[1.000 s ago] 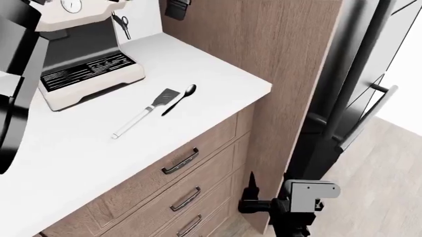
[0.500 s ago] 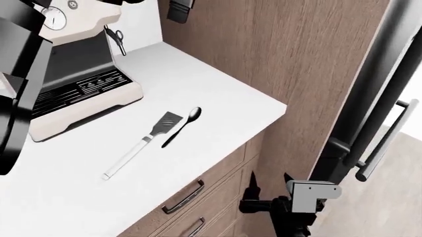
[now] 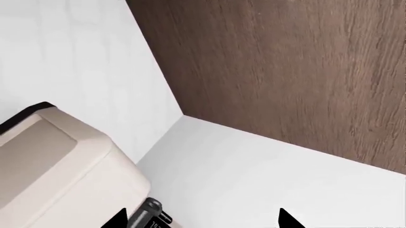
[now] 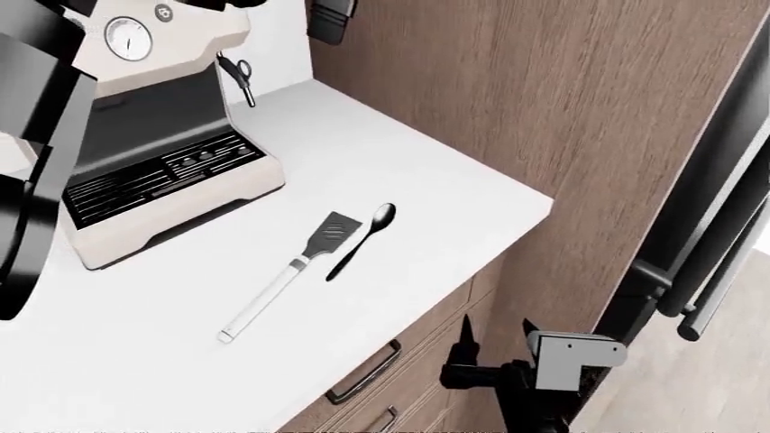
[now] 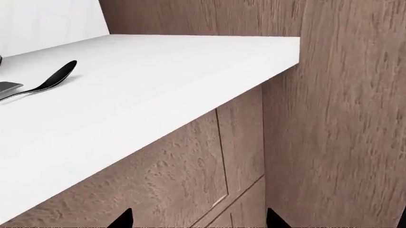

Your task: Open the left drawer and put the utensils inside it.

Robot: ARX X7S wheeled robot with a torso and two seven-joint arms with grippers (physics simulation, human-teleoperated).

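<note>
The slotted spatula (image 4: 295,270) lies flat on the white countertop (image 4: 398,144), out in the open middle and nearer the front edge than the back wall. Its dark grey head points toward the tall wood panel (image 4: 529,90) at the counter's far end, and its long white handle runs back roughly parallel to the front edge. The black spoon (image 4: 361,240) lies just beside the spatula's head, roughly parallel to it, on the side nearer that panel; I can't tell whether the two touch. A cream coffee machine (image 4: 144,153) stands at the back of the counter, well apart from both utensils.

Below the front edge the left drawer (image 4: 398,361) is closed, its brown wood-grain front flush, with the dark bar handle (image 4: 364,372) on it.

The right gripper (image 4: 463,347) hangs low in front of the cabinet by the counter's end corner, fingers apart and holding nothing. In the right wrist view the spoon (image 5: 47,80) sits on the counter above the drawer fronts (image 5: 190,175).

The left gripper (image 3: 199,219) is up over the back corner beside the coffee machine (image 3: 57,171), its dark fingertips (image 3: 285,219) spread wide and empty
</note>
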